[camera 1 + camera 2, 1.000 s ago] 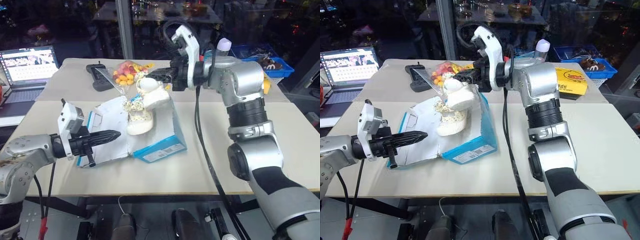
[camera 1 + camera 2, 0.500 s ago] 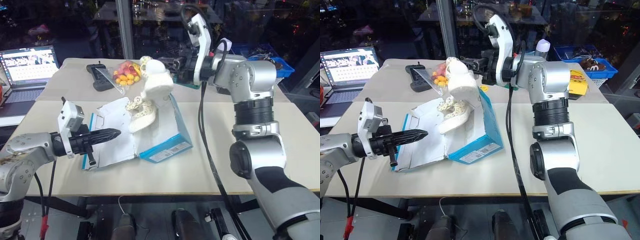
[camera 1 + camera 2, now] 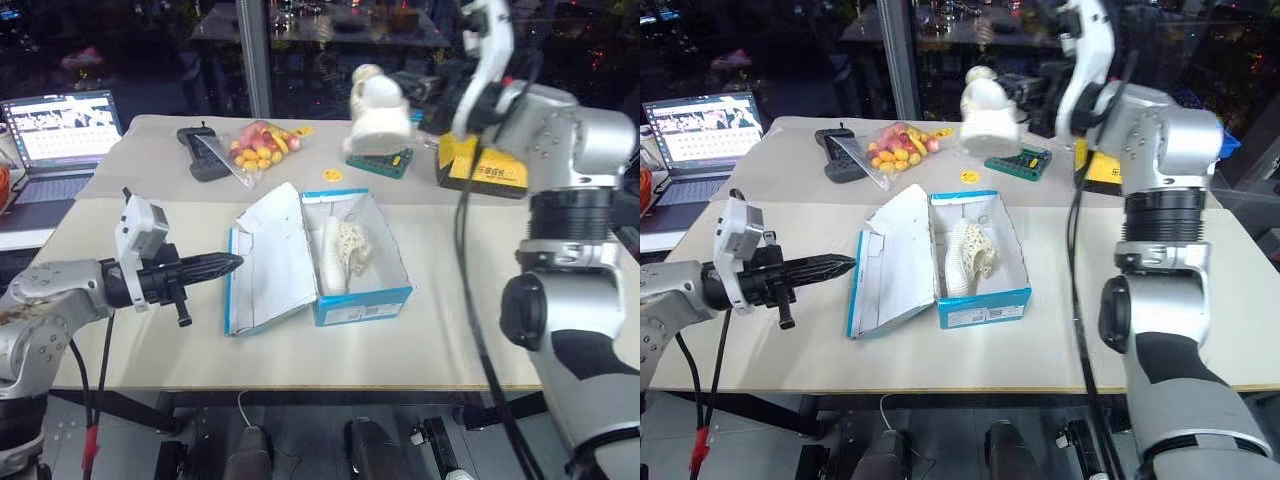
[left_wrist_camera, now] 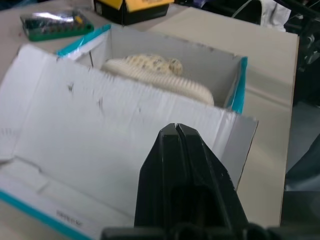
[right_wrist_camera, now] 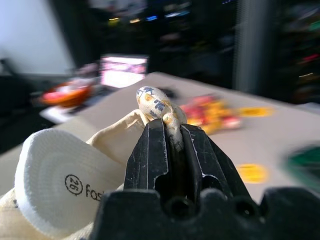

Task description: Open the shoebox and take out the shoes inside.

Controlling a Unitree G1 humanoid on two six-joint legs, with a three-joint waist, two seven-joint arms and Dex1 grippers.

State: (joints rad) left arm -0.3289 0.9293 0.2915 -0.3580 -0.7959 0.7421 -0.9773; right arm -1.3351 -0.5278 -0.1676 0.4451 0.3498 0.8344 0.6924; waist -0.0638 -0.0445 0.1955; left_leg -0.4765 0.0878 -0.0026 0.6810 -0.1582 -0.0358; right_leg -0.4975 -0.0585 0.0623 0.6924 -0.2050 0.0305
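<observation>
One of the shoes (image 3: 988,112) is out, held aloft over the far side of the table (image 3: 1060,330), pinched by its upper in the right gripper (image 5: 172,131); the other shoe (image 3: 968,258) lies on its side inside the shoebox (image 3: 982,305), which sits mid-table with its lid (image 3: 892,262) thrown wide. By my reckoning the job is about half done, with the raised shoe to put down and the second to fetch. Beside the lid, the left gripper (image 3: 225,264) hovers clenched on nothing.

two shoes (image 3: 970,255) (image 3: 987,110), one shoebox (image 3: 980,306), one laptop (image 3: 708,125), one yellow box (image 3: 485,172), one snack bag (image 3: 892,150).
</observation>
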